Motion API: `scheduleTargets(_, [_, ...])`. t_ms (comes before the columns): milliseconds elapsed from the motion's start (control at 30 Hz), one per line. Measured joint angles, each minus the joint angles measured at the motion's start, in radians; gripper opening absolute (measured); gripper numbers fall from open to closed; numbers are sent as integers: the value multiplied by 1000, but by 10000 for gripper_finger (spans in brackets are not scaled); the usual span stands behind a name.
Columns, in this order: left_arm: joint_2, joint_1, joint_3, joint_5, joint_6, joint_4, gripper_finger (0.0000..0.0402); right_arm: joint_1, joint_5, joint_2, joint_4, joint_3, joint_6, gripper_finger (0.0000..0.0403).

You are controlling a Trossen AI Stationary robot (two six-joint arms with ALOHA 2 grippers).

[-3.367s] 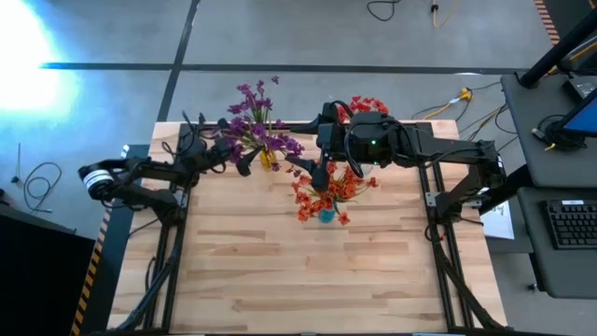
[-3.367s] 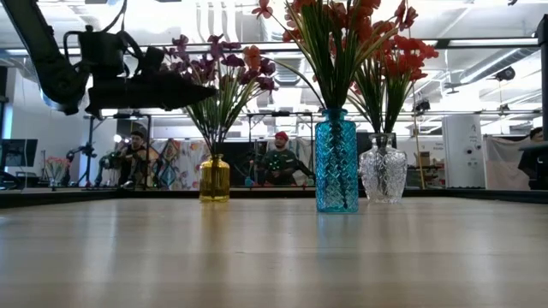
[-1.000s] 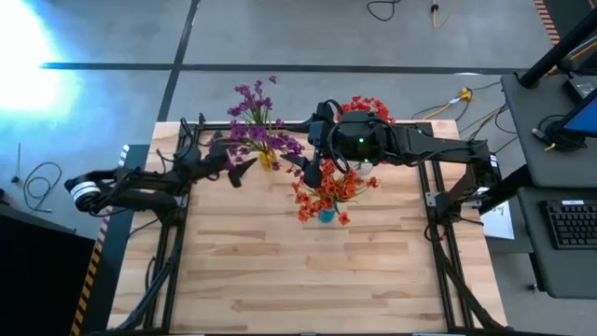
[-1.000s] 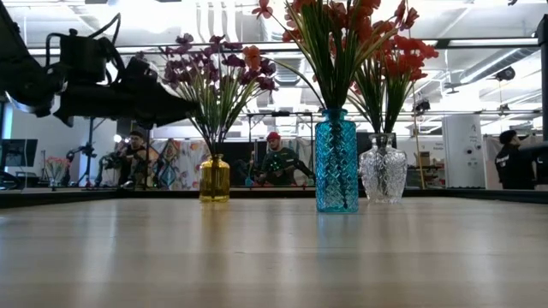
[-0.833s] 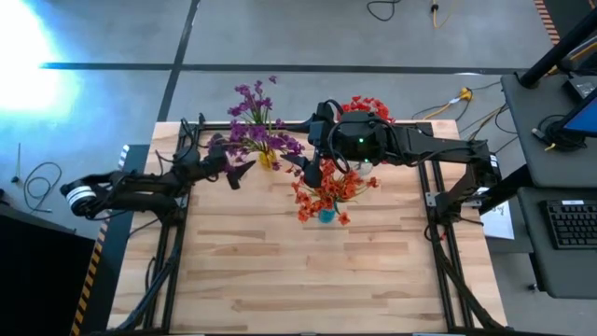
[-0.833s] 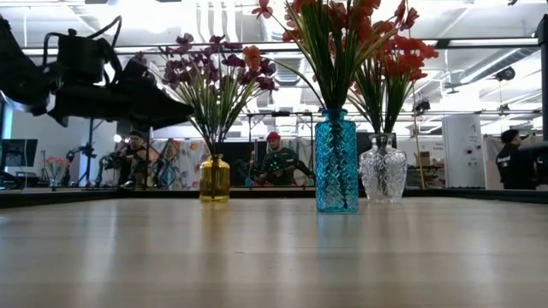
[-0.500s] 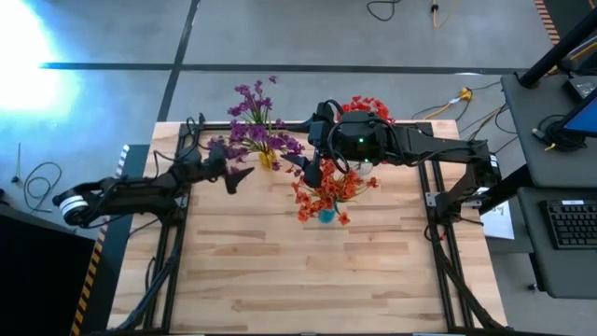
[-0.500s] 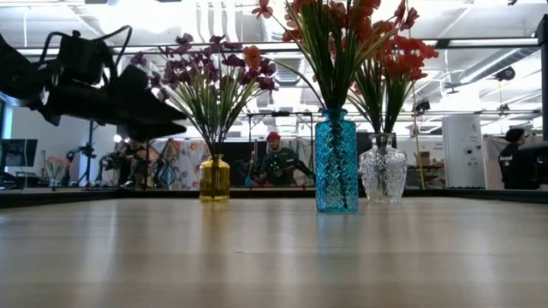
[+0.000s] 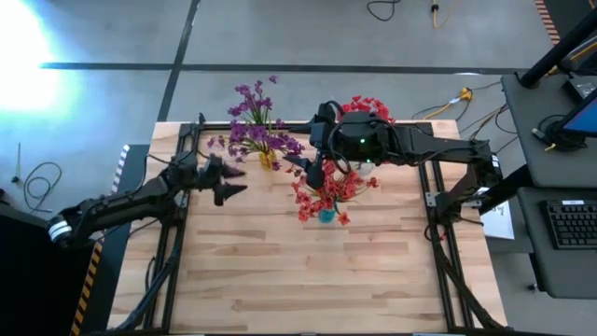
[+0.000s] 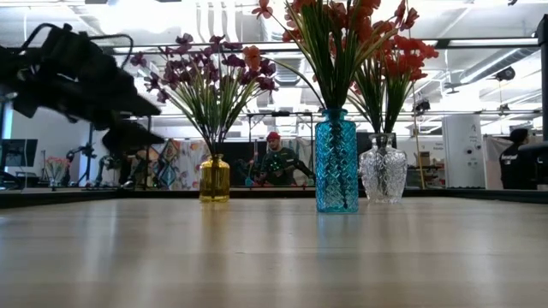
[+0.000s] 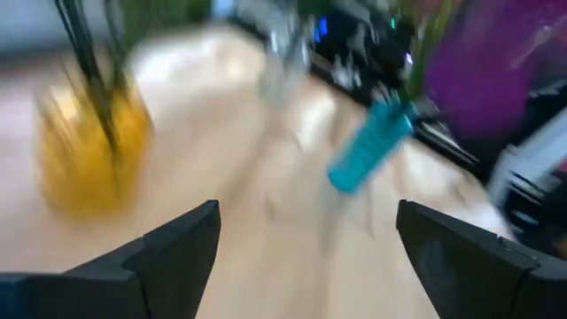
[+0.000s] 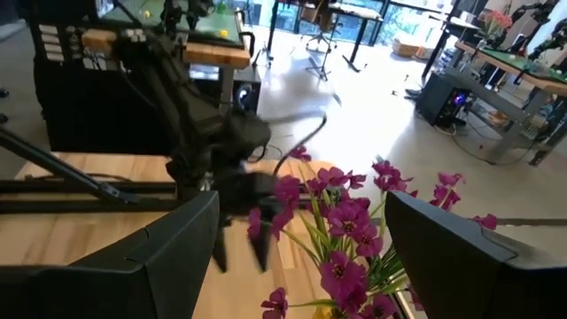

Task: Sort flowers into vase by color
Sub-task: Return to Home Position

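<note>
**Purple in the yellow vase, red in the blue and the clear one**

The blue vase stands on the wooden worktop and holds red flowers: thin green stems fanning out into small orange-red blossoms. Toward the left arm's side of it and farther back, the yellow vase carries the purple flowers, a wide spray of small violet blooms. Just beside the blue vase on the other side, a clear glass vase holds more red sprigs. The left gripper hangs well apart from the blue vase, beyond the yellow one, fingers spread and empty. The right gripper hovers close above the blue vase's blossoms, also spread and holding nothing.
</note>
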Motion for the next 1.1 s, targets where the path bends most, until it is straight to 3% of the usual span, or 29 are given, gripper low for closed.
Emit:
scheduleTargets(167, [-118,-76,0,51,-111,-222,331,1,-2,-37,-24,0,23,315])
scheduleTargets(333, [-235,-213,-1,98,-85,-255,330,35,-6,-74,-106,0,-12,315])
scheduleTargets(567, [-421,-435,-1,-66,-81,-253,303,113,-19,-235,-164,-38,-48,315])
scheduleTargets(733, [-532,-598,-1,-184,-42,-278,280,194,-26,-370,-140,-222,-50,315])
scheduleTargets(867, [-587,-707,-1,-246,44,-284,270,238,-25,-493,-3,-439,-50,315])
scheduleTargets(1100, [-626,-800,-1,-264,237,-291,262,271,-31,-685,252,-815,-35,315])
